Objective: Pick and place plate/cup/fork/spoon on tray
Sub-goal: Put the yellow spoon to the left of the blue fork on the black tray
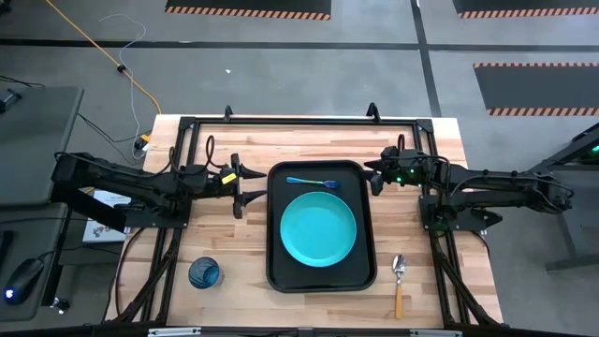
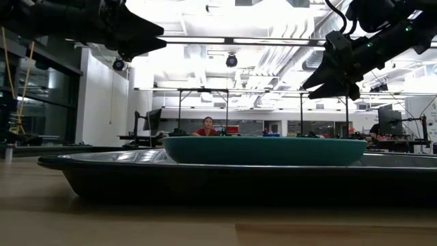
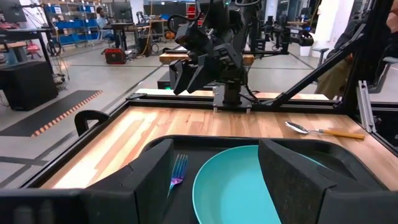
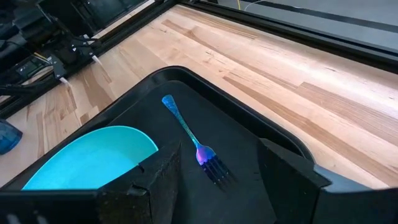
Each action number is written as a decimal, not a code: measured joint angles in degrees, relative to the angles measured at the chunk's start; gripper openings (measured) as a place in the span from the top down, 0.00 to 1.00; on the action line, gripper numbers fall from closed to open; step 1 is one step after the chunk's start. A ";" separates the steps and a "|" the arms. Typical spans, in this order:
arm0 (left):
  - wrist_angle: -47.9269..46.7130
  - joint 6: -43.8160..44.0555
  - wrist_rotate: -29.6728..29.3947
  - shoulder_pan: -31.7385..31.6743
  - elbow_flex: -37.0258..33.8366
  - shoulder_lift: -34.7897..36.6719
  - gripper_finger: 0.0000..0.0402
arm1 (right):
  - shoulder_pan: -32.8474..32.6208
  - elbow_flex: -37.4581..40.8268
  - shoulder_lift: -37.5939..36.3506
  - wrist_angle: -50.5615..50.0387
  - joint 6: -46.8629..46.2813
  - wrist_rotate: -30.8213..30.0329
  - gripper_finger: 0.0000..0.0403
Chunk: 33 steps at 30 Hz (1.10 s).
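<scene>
Tray (image 1: pixel 274 225): black, rectangular w/ rounded corners + raised rim, sits mid-surface. In it: plate (image 1: pixel 318 228), round, shallow, plain teal, smooth, nearly as wide as the tray; and fork (image 1: pixel 313 182), slim, blue handle, lying flat on the tray floor just beyond the plate, apart from it.

Outside the tray: cup (image 1: pixel 204 273), small, round, dark blue translucent, on the wood near the front edge on the left arm's side. Spoon (image 1: pixel 398 284), shiny silver bowl + orange handle, flat on the wood just beside the tray on the right arm's side.

Surface (image 1: pixel 225 239): light wood planks, visible grain, black metal frame around it.

Left end effector (image 1: pixel 238 185): by the tray's left rim, fingers spread, holding nothing. Right end effector (image 1: pixel 373 176): by the tray's far right corner, fingers spread, also empty.
</scene>
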<state>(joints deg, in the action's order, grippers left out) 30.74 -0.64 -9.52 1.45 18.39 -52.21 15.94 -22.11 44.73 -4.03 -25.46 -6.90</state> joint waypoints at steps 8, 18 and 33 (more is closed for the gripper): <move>0.00 0.02 0.00 0.00 0.00 0.00 0.44 | 0.00 0.00 0.00 0.00 0.00 1.02 0.50; -0.02 0.00 0.00 0.00 0.00 0.00 0.44 | 0.01 0.00 0.00 0.00 0.00 1.14 0.50; -0.04 0.00 -0.02 0.00 0.02 0.00 0.44 | 0.00 0.00 0.00 0.00 0.00 1.33 0.50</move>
<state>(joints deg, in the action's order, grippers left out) 30.70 -0.64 -9.54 1.45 18.41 -52.21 15.95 -22.11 44.73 -4.03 -25.45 -5.56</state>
